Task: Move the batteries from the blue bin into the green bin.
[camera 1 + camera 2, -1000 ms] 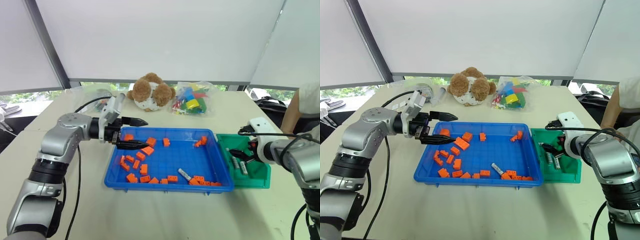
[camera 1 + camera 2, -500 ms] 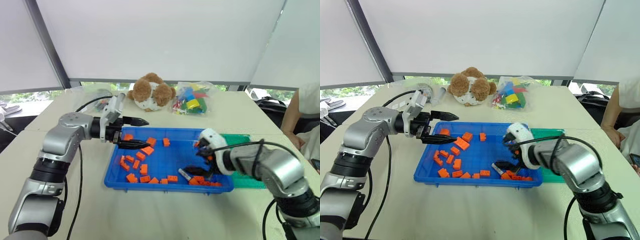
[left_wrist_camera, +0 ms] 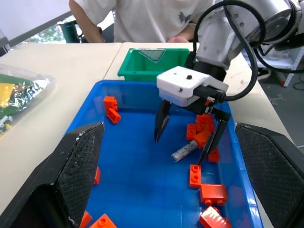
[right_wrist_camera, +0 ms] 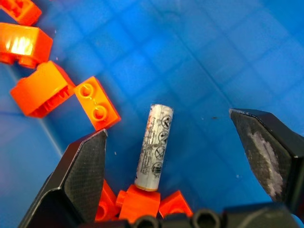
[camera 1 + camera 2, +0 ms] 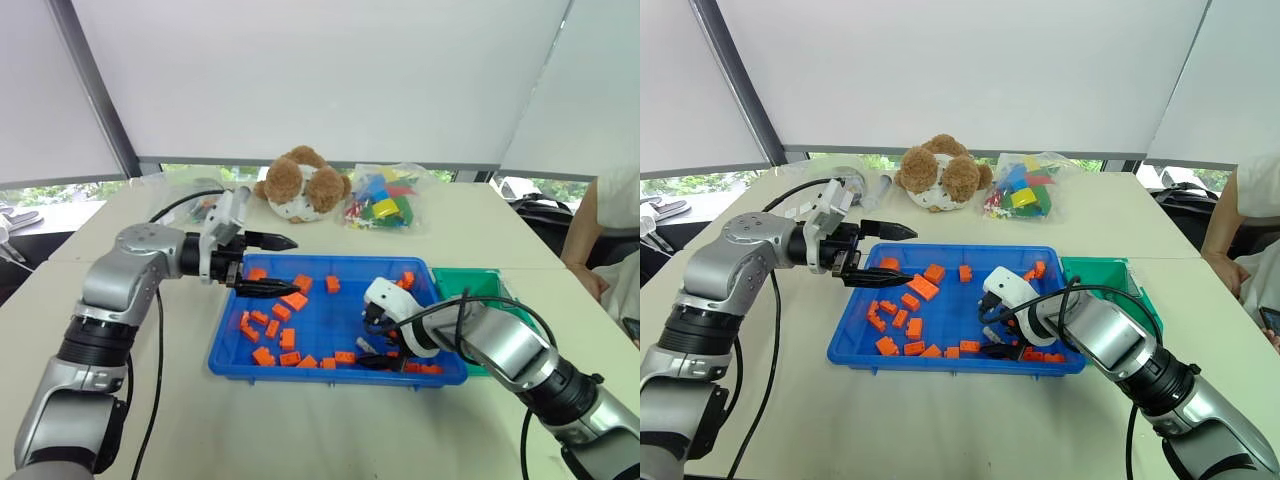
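The blue bin (image 5: 325, 315) lies mid-table with orange bricks scattered in it. One silver-grey battery (image 4: 154, 147) lies flat on the bin's floor near the front right, one end against a brick; it is also in the left wrist view (image 3: 184, 151). My right gripper (image 5: 372, 345) is down inside the bin, open, with a finger on each side of the battery and not touching it. The green bin (image 5: 470, 275) stands against the blue bin's right side. My left gripper (image 5: 293, 265) hangs open and empty over the bin's back left corner.
Several orange bricks (image 5: 275, 325) lie along the bin's left and front. A teddy bear (image 5: 300, 185) and a bag of coloured bricks (image 5: 385, 200) sit behind the bin. A person (image 5: 610, 220) is at the table's right edge.
My right gripper swung left from the green bin into the blue bin and sank over the battery. The left arm kept still.
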`<act>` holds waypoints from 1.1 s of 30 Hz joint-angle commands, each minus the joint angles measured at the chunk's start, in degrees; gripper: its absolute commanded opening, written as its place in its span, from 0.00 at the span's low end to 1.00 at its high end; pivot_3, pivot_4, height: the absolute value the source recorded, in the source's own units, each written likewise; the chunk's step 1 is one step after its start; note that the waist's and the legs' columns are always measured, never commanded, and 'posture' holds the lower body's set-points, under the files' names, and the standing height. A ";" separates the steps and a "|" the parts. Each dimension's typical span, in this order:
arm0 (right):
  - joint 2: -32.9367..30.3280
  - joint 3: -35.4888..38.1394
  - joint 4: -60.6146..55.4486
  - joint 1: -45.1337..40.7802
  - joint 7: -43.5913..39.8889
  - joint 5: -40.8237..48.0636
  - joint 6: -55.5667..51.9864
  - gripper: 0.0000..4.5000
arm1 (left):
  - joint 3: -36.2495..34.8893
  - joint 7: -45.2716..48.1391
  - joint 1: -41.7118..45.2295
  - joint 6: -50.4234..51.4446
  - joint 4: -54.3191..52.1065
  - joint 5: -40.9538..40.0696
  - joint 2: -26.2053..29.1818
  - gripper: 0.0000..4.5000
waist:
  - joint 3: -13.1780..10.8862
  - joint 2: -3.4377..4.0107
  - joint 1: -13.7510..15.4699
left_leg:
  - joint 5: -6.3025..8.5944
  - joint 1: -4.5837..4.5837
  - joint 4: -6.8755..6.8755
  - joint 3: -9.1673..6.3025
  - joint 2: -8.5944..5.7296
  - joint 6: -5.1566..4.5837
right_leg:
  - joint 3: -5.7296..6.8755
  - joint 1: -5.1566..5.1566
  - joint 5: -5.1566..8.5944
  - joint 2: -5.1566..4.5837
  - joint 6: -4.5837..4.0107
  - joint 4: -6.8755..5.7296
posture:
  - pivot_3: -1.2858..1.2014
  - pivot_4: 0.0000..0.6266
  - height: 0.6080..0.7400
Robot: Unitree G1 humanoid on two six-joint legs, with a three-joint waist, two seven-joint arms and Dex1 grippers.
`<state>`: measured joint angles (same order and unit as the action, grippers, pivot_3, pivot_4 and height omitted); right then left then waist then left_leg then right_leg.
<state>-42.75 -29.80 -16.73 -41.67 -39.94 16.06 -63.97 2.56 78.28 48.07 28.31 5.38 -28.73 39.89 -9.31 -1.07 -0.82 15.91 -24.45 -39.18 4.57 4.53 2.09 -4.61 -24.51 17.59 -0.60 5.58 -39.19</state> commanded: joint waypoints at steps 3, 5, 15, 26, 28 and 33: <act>0.22 -2.44 2.83 -0.54 -1.57 -4.02 2.74 0.37 | -1.73 -0.75 0.08 0.12 -2.18 -0.84 0.80 1.00 | 0.01 -0.01 0.05 | 0.00 0.00 -0.01 0.00 0.00 0.00 | 0.00 0.01 0.00 0.00 0.00 0.00 | 0.52 0.24 0.95; 0.59 -2.31 3.11 -0.87 -2.09 -4.58 2.81 0.16 | -1.71 -0.83 0.08 0.05 -2.14 -0.89 0.80 1.00 | 0.01 -0.01 0.07 | 0.00 0.00 -0.01 0.00 0.00 0.00 | 0.00 0.01 0.00 -0.01 0.00 0.00 | 0.52 0.24 0.95; -0.29 21.51 -1.81 -6.55 2.10 -1.44 -7.96 0.03 | -1.13 -0.67 0.94 -0.48 -1.00 -0.69 -0.03 1.00 | 0.00 0.00 0.26 | 0.00 -0.03 0.00 0.02 0.00 0.01 | 0.01 -0.03 0.00 -0.02 0.00 -0.02 | 0.52 0.24 0.95; -13.17 32.28 -3.78 5.90 2.51 -1.35 -8.52 0.03 | -0.49 0.43 2.27 -2.06 1.90 0.10 -1.27 1.00 | 0.00 0.00 -0.20 | 0.00 -0.01 0.03 0.02 -0.01 0.00 | -0.02 -0.01 0.00 0.01 0.00 0.04 | 0.52 0.24 0.95; -13.41 33.19 -3.66 7.38 2.80 -1.03 -8.45 0.03 | -0.45 0.68 2.46 -2.25 2.28 0.19 -1.38 1.00 | 0.00 0.00 -0.23 | 0.00 0.00 0.04 0.02 0.00 0.00 | -0.02 -0.02 0.00 0.01 0.00 0.03 | 0.52 0.24 0.95; -13.46 34.38 -3.42 8.67 3.09 -0.62 -8.24 0.56 | -0.49 1.15 2.57 -2.27 2.57 0.29 -1.43 1.00 | 0.00 0.00 0.03 | 0.00 -0.01 0.03 0.02 0.00 0.00 | -0.02 -0.02 0.00 0.00 0.00 0.03 | 0.52 0.24 0.95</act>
<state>-55.20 2.14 -18.92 -32.38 -37.27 14.94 -73.09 2.96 79.09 49.19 26.89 8.52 -28.14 38.17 -9.32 -1.07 -0.79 15.92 -24.46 -39.15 4.59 4.52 2.08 -4.63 -24.53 17.59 -0.60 5.58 -39.17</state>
